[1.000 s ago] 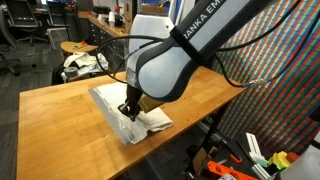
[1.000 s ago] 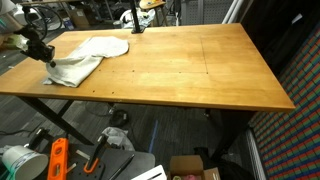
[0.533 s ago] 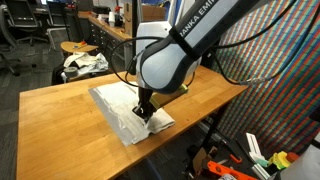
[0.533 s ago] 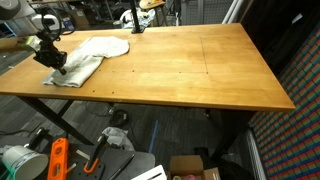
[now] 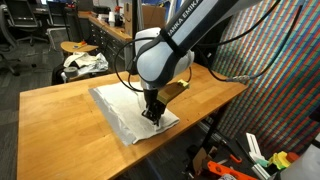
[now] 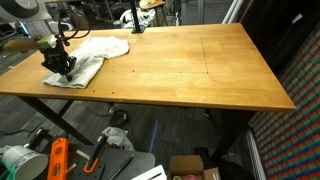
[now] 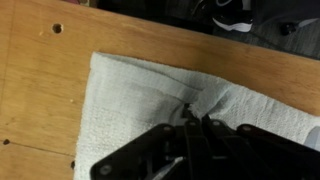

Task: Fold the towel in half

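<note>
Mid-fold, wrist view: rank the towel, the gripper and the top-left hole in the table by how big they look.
1. towel, spanning most of the frame.
2. gripper, though nearness to the camera inflates it.
3. top-left hole, a tiny dot.

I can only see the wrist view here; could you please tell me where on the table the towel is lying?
Observer: The towel lies at one end of the table, close to its edge, as both exterior views show.
Operator: Thank you. Has the pincer lifted it?
Observer: Hardly. In an exterior view the pincer is shut on the towel with its tips low, down at the tabletop.
Operator: Is there any other cloth about?
Observer: Yes, a whitish cloth bundle sits beyond the table, not on it.
</note>
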Controlling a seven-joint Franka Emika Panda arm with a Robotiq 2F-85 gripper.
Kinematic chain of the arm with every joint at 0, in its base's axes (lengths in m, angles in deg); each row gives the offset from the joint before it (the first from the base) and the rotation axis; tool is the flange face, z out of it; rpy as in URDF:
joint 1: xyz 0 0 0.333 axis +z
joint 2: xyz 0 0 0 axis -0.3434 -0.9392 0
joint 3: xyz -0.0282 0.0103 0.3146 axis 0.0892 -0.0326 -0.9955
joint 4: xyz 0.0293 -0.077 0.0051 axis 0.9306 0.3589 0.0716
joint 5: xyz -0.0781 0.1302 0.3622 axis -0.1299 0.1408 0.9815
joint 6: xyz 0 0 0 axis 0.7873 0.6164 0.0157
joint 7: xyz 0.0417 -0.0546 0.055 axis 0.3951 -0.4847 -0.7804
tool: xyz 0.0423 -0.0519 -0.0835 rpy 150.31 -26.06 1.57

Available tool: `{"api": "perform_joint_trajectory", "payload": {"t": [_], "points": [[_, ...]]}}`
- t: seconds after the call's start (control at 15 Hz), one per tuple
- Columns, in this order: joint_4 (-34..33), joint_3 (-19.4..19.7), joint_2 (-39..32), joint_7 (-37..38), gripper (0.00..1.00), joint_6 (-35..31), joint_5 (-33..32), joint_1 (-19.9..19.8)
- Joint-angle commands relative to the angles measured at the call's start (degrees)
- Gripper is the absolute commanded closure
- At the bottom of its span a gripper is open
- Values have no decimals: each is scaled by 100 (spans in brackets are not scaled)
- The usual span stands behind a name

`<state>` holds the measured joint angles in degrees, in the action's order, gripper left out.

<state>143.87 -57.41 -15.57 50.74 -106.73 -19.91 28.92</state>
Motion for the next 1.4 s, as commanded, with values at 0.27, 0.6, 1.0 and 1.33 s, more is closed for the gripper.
{"api": "perform_joint_trajectory", "payload": {"t": [0.27, 0.6, 1.0, 1.33], "points": [[-81, 99, -69, -421, 96, 66, -94, -110], [73, 59, 147, -604, 96, 41, -97, -89], [359, -28, 626, -634, 97, 9, -163, 1], [580, -238, 1180, -584, 95, -61, -11, 146]]}}
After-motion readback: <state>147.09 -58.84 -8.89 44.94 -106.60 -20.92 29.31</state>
